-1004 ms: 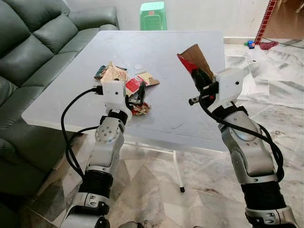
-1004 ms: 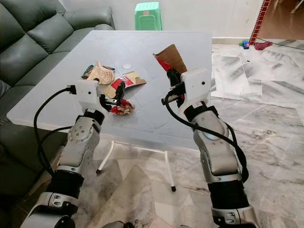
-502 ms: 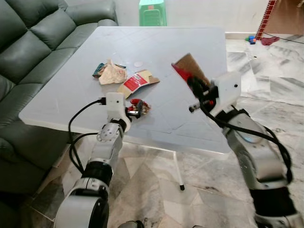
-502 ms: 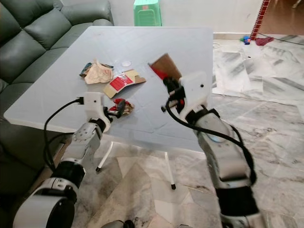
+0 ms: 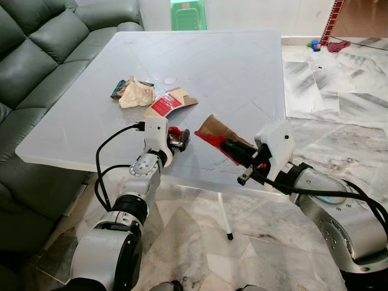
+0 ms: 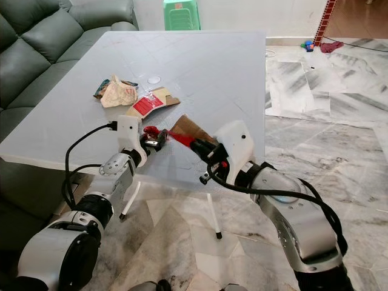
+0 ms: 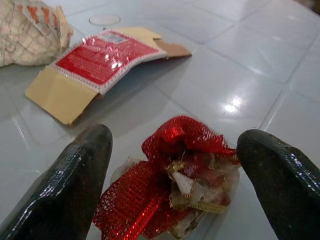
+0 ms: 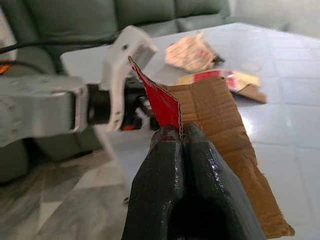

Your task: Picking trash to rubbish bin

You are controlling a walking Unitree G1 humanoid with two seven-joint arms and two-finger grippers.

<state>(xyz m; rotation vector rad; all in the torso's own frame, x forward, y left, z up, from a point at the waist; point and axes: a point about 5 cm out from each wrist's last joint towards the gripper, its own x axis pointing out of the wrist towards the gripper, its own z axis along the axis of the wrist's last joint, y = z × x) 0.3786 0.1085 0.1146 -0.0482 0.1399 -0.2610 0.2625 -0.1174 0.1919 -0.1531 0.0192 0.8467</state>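
Right hand: cardboard pointing tableward

A white square table is set at the centre of the head views, with a dark green leather sofa along its left and a green plastic stool behind it at the top edge. On the table's left part, a crumpled beige paper wrapper is placed left of a flattened red-and-brown cardboard box, and a crumpled red mesh wrapper lies nearer the front edge. A torn brown cardboard piece with a red face is seen lower centre, right of the mesh wrapper.

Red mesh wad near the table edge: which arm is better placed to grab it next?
Left. The left gripper is open with its fingers either side of the red mesh wad; the right gripper is shut on the cardboard piece.
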